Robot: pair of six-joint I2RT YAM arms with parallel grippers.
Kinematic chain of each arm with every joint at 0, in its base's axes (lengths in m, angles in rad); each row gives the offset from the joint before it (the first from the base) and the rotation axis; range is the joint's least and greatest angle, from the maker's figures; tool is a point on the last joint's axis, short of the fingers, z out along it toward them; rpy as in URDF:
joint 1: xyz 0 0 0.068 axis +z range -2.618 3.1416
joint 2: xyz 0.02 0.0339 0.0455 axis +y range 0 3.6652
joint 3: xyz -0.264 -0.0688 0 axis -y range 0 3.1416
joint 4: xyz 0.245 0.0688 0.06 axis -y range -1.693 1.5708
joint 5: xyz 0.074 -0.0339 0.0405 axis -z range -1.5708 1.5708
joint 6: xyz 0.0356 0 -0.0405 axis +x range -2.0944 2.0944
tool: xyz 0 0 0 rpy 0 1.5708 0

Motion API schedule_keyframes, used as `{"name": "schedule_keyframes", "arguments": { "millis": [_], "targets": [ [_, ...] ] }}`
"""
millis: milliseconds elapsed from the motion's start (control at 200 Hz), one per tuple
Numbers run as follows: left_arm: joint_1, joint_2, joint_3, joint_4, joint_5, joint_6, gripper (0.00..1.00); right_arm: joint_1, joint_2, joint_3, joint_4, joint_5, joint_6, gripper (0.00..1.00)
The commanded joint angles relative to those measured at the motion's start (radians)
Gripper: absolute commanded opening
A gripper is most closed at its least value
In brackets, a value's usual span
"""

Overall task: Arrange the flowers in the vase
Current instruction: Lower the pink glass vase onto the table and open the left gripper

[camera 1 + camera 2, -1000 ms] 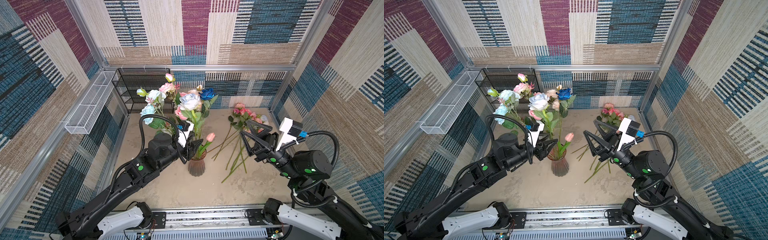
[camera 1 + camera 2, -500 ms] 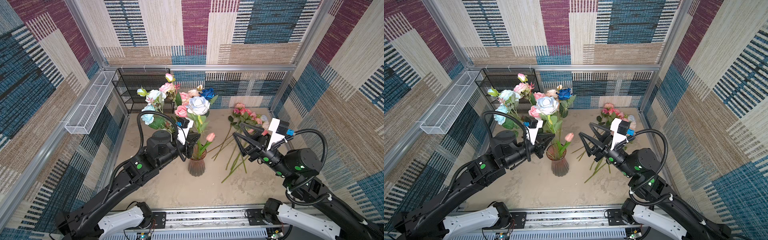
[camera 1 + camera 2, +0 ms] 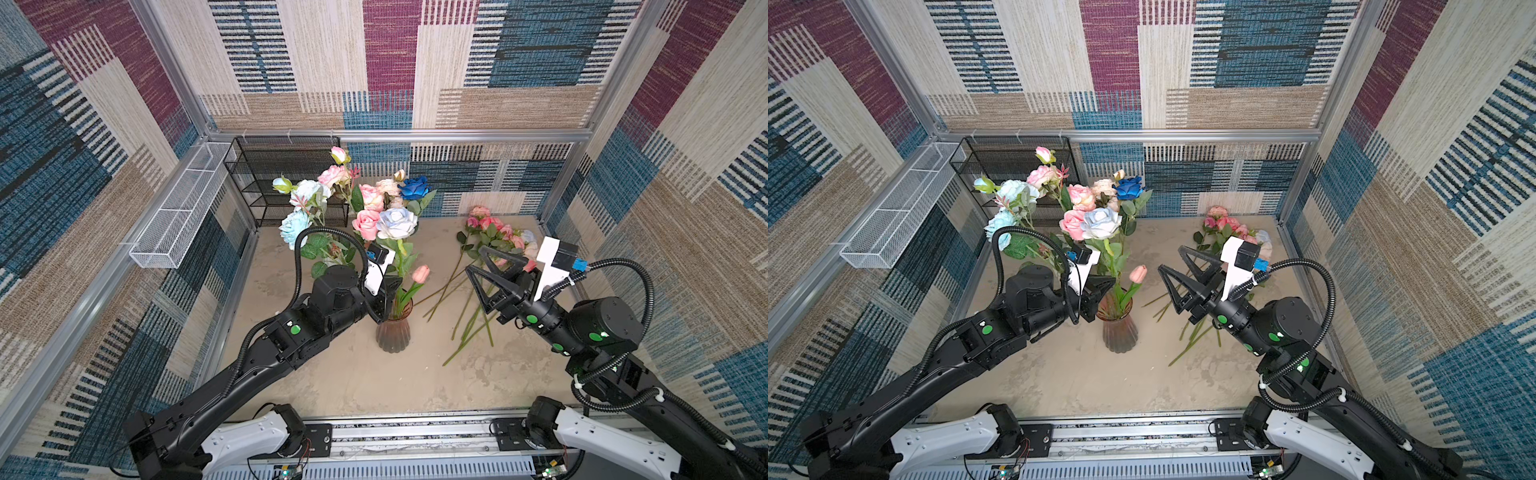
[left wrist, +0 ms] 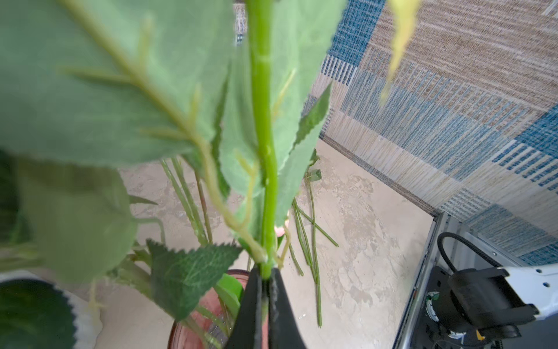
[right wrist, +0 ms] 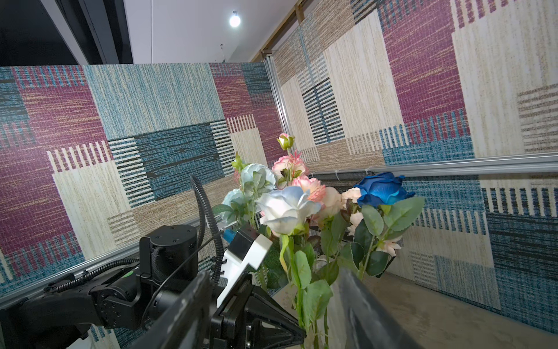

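Observation:
A brownish ribbed glass vase (image 3: 393, 332) (image 3: 1120, 332) stands mid-table and holds several flowers. Among them are a pale blue-white rose (image 3: 397, 222) (image 5: 283, 208), pink roses, a deep blue rose (image 3: 414, 188) and a low pink tulip (image 3: 420, 274). Just above the vase rim (image 4: 187, 329), my left gripper (image 3: 392, 286) (image 4: 265, 273) is shut on a green leafy stem (image 4: 264, 121) that runs up toward the pale rose. More flowers (image 3: 490, 232) (image 3: 1225, 226), mostly pink, lie on the table to the right. My right gripper (image 3: 476, 258) (image 5: 273, 272) hangs open above their stems, holding nothing.
A black wire rack (image 3: 286, 178) stands at the back left, behind the bouquet. A white mesh basket (image 3: 183, 208) hangs on the left wall. Patterned walls close in three sides, and a metal rail (image 3: 407, 432) runs along the front.
My left gripper has closed on the stem, and the pale rose has shifted right and sunk lower. The right gripper has moved left, toward the vase, and is still open.

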Motion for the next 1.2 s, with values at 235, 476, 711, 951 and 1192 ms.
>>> {"name": "schedule_keyframes", "arguments": {
  "millis": [235, 476, 711, 951, 1192],
  "targets": [
    [0.000, 0.036, -0.040, -0.030, -0.005, -0.041, 0.00, 0.000, -0.010, -0.013, 0.011, -0.004, 0.022, 0.69],
    [-0.003, 0.041, -0.036, -0.052, -0.003, -0.057, 0.08, 0.000, -0.020, -0.020, 0.013, 0.000, 0.027, 0.69],
    [-0.015, -0.013, 0.000, -0.055, -0.016, -0.069, 0.56, 0.001, -0.028, -0.021, 0.013, 0.000, 0.032, 0.69],
    [-0.024, -0.080, 0.086, -0.054, 0.059, -0.111, 0.65, 0.001, -0.031, -0.026, 0.017, -0.004, 0.035, 0.70],
    [-0.027, -0.210, 0.150, 0.062, 0.137, -0.125, 0.65, 0.001, -0.028, -0.048, -0.019, 0.043, 0.046, 0.73]
  ]
}}
